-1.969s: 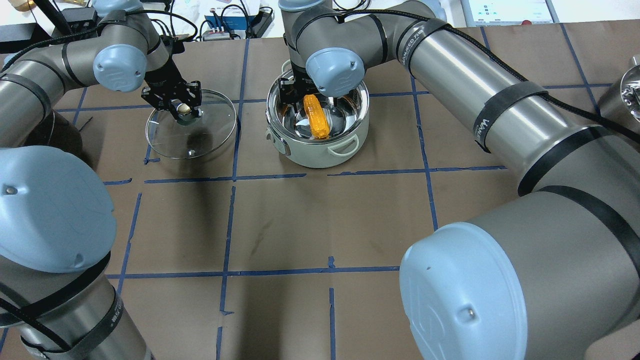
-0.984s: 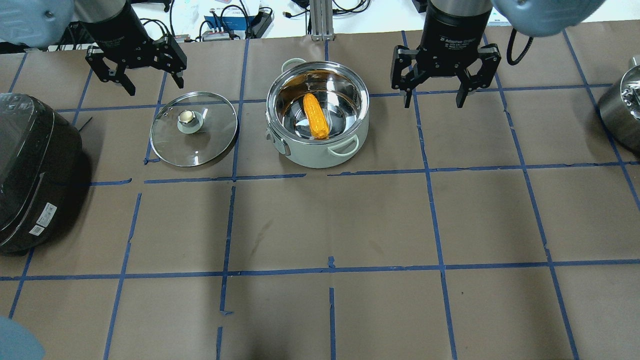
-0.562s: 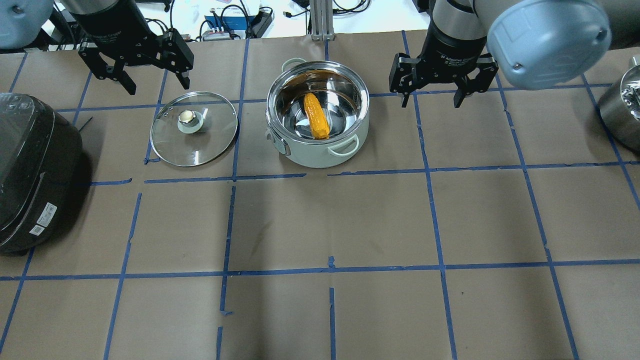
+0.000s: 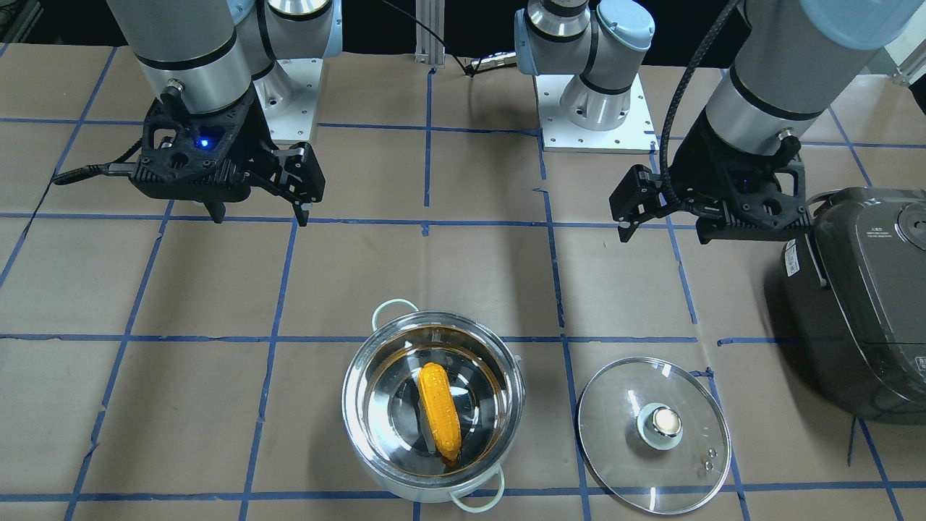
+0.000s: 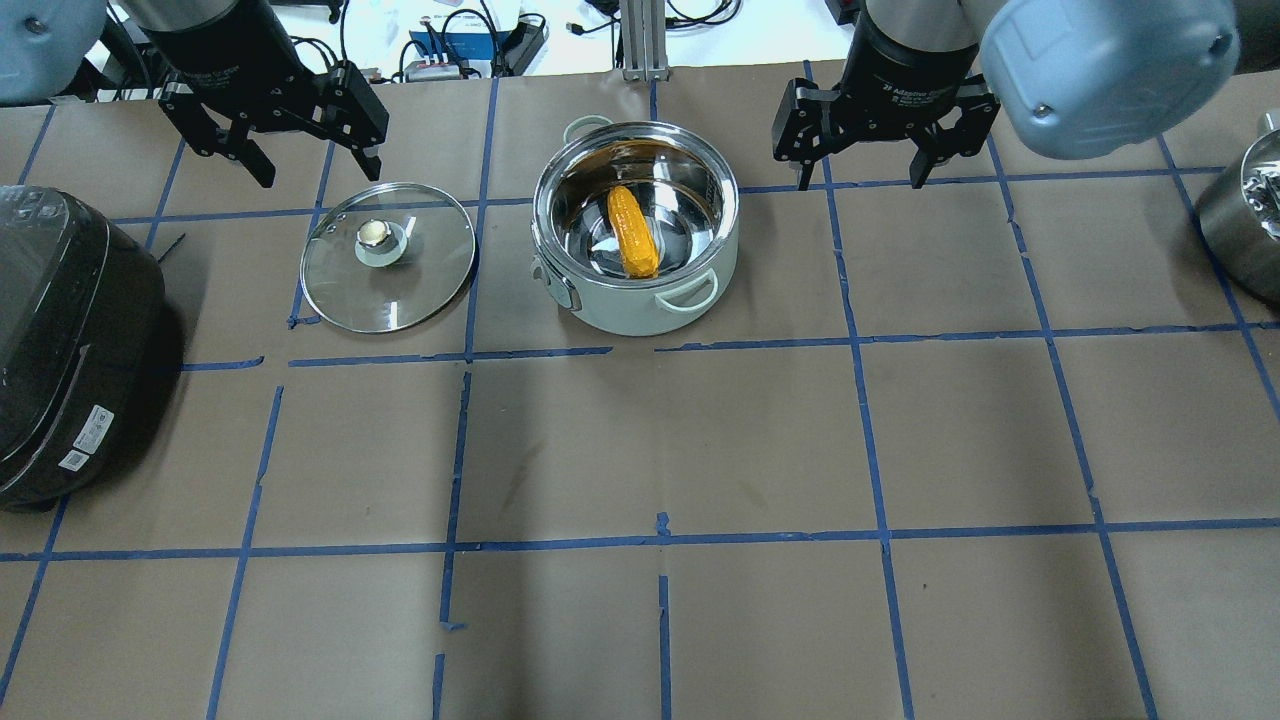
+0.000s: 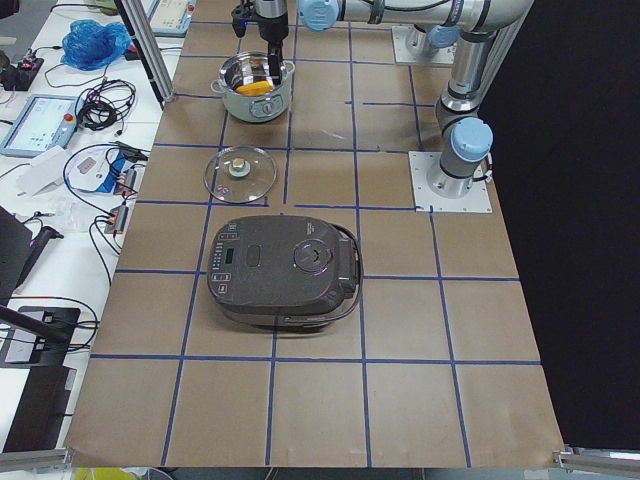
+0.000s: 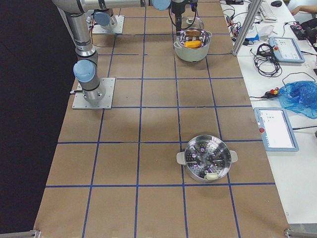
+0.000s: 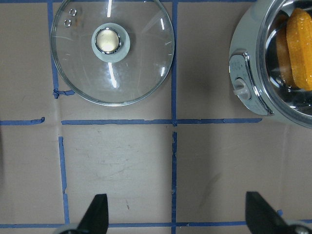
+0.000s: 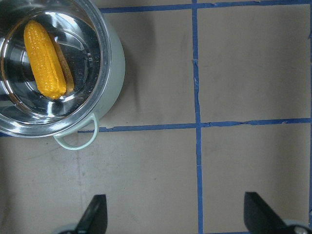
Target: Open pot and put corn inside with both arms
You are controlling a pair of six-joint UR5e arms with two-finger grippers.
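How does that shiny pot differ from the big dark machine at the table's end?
The pot is shiny steel with a pale outside; the rice cooker is dark grey and clearly larger. The pot stands open, its glass lid lying beside it and a corn cob inside; the rice cooker's lid is shut. Both sit on the table.

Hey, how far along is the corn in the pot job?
Done: the lid lies on the table beside the pot, and the corn lies inside the pot. In hand: nothing; the left gripper and right gripper are both open and empty. Left: nothing that I can see.
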